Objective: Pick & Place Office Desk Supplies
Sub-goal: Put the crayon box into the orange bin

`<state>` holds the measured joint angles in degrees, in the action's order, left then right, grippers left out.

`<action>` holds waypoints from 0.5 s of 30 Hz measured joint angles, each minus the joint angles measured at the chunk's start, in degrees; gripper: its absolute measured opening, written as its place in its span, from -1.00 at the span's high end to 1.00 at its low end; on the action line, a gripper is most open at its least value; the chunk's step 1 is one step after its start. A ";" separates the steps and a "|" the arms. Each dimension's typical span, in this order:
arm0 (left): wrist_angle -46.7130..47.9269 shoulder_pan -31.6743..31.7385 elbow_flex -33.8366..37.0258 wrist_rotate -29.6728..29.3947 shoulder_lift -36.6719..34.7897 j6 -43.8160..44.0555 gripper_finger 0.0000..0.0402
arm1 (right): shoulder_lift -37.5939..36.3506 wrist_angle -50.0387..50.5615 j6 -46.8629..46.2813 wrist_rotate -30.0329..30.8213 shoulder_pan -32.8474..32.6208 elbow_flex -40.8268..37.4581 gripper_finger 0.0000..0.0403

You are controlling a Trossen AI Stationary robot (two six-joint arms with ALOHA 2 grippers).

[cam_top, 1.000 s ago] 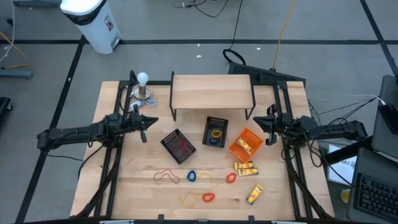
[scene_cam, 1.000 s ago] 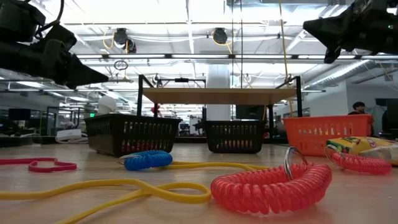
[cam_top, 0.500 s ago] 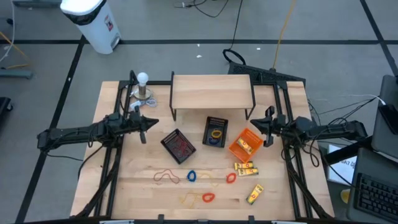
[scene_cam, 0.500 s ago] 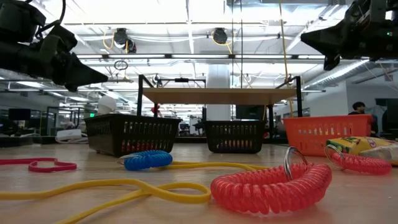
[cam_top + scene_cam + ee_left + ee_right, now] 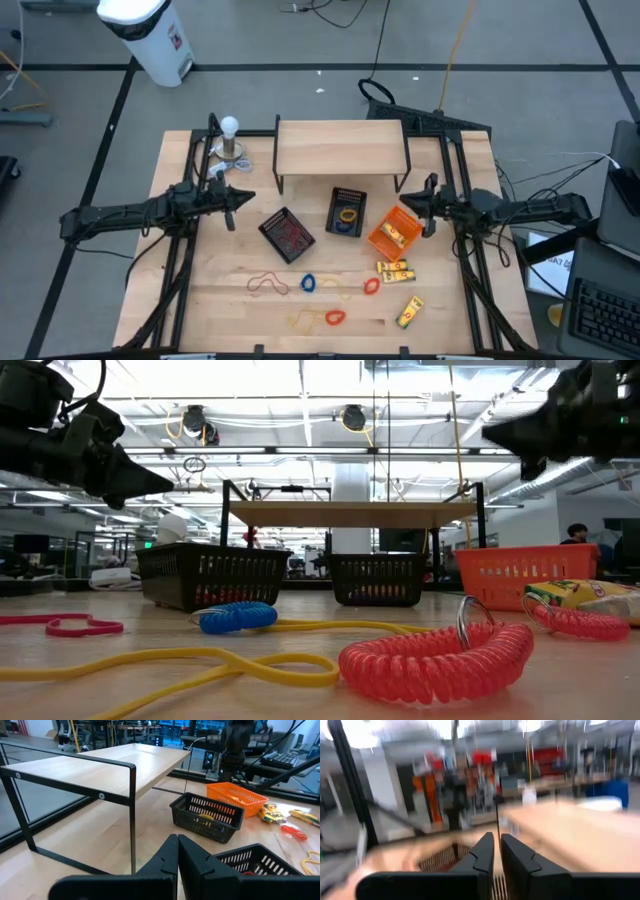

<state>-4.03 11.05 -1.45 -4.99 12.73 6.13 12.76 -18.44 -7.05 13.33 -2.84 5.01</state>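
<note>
Left of the small shelf [image 5: 340,148], the left gripper [image 5: 232,205] hovers pressed together and empty. Coiled bands [image 5: 307,283] and yellow packets [image 5: 396,269] lie on the wooden table [image 5: 440,320] in front of the shelf. At its right, the right gripper [image 5: 430,208], fingers barely parted, hangs beside the orange tray [image 5: 394,232]; a low sweep could tip it. An open workshop stretches behind.

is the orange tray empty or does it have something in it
Not empty. In the high view the orange tray holds a yellow packet; the left wrist view also shows yellow inside it.
</note>
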 joint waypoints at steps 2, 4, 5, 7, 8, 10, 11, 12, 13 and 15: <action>0.02 0.00 0.00 0.01 0.00 0.21 0.98 | 1.67 6.76 -1.21 0.04 -0.27 2.86 0.80; 0.49 0.00 -0.01 0.01 0.00 0.34 0.98 | 3.10 12.48 -2.69 -0.03 -0.54 6.83 0.79; 1.07 0.00 -0.02 0.01 0.00 0.37 0.98 | 3.85 15.44 -3.74 -0.01 -0.73 8.76 0.78; 2.12 0.00 -0.02 0.00 0.00 0.41 0.98 | 6.63 21.29 -5.56 -0.38 -1.48 12.40 0.78; 2.32 0.00 -0.02 0.00 0.00 0.41 0.98 | 8.09 23.52 -5.96 -1.33 -2.03 14.12 0.78; 2.80 0.00 -0.02 0.02 0.00 0.59 0.98 | 11.18 25.70 -6.40 -1.71 -3.60 18.13 0.78; 2.84 0.00 -0.02 0.00 0.00 0.71 0.98 | 12.60 27.28 -6.57 -1.59 -4.45 20.20 0.78; 2.84 0.00 -0.02 0.00 0.00 1.07 0.98 | 14.05 29.46 -6.75 -1.56 -5.27 22.26 0.78; 2.89 0.00 -0.02 0.01 0.00 1.45 0.98 | 15.41 32.53 -7.10 -1.50 -6.05 24.53 0.78; 2.96 0.00 -0.02 0.01 0.00 1.77 0.98 | 17.97 38.81 -8.51 -1.47 -7.66 29.02 0.78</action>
<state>-1.07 11.05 -1.48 -4.99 12.73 7.90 30.73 20.37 -15.56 11.86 -10.50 34.03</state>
